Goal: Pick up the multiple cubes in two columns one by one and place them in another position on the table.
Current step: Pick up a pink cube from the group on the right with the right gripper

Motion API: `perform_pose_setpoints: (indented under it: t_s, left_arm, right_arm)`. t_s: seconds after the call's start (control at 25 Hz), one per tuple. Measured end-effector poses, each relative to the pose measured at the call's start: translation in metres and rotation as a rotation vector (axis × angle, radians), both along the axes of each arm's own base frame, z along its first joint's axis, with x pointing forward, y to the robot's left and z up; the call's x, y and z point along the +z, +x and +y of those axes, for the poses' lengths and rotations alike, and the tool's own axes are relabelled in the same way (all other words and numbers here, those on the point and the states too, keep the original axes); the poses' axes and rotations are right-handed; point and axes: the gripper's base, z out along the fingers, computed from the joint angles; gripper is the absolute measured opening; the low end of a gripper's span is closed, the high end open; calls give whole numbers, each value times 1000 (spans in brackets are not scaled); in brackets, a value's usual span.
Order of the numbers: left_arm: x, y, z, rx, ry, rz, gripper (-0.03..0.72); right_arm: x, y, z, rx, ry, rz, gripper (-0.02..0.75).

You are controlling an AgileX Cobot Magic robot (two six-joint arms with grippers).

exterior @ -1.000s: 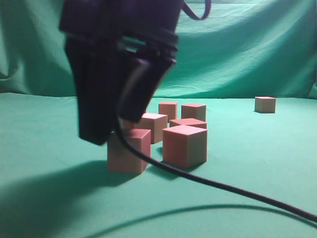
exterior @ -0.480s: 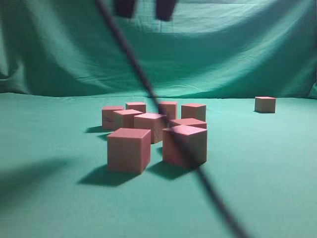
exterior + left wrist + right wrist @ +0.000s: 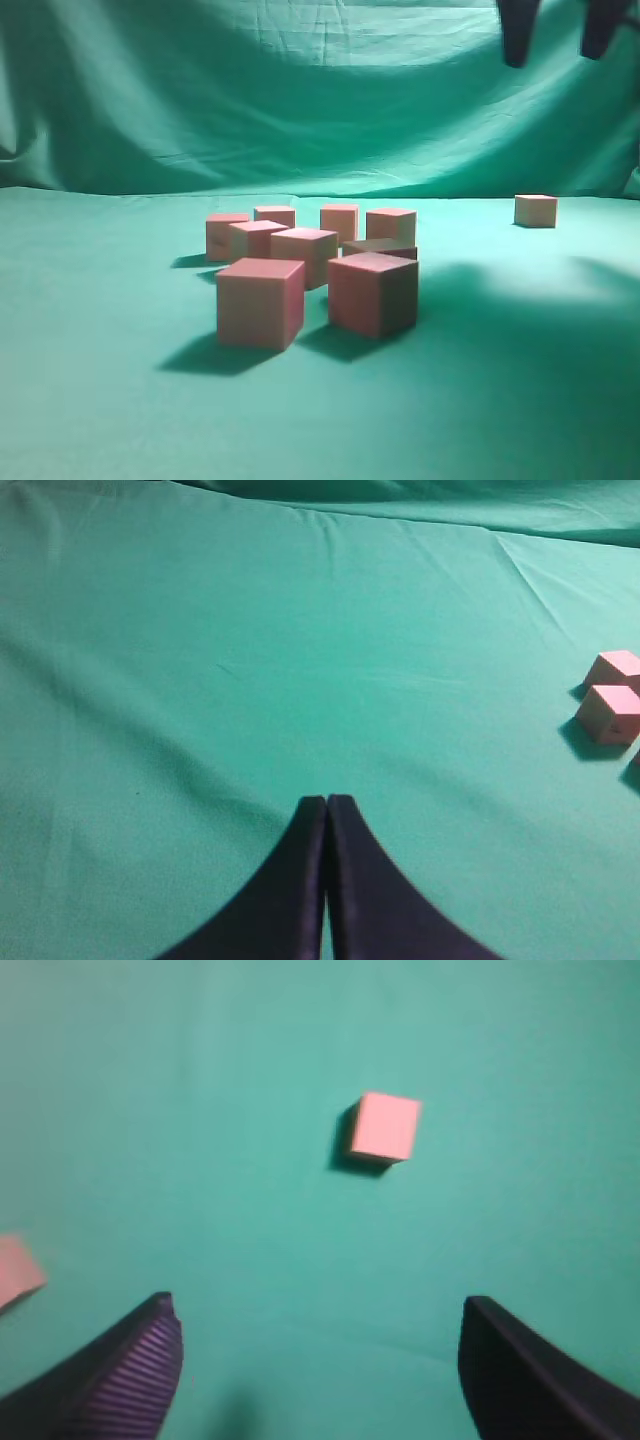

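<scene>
No writing or brand shows on any cube. A cluster of pink cubes [image 3: 300, 265] sits in two rough columns at the centre of the green desk [image 3: 110, 400]. A lone cube [image 3: 536, 210] rests apart at 2 o'clock from the cluster. The right pincer [image 3: 552, 30] hangs high with fingers spread wide and empty; in its wrist view the lone cube [image 3: 385, 1128] lies at 12 o'clock, well apart. The left pincer [image 3: 327, 810] is pressed closed, empty, with two cubes [image 3: 612, 695] at 2 o'clock.
</scene>
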Motion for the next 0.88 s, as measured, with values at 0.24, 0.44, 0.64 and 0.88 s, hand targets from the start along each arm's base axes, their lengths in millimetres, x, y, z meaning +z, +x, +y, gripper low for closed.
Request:
perform_pose_setpoints:
  t_s: [0.24,0.44,0.64,0.88]
  left_arm:
    - [0,0,0,0,0,0,0]
    - [0,0,0,0,0,0,0]
    - [0,0,0,0,0,0,0]
    - [0,0,0,0,0,0,0]
  right_arm:
    - [-34,38,-36,-118,89,-20,552]
    - [-76,59,-34,-65,74,-22,552]
    - [-109,75,-30,-34,70,-49,552]
    - [-132,85,-28,-24,72,-71,552]
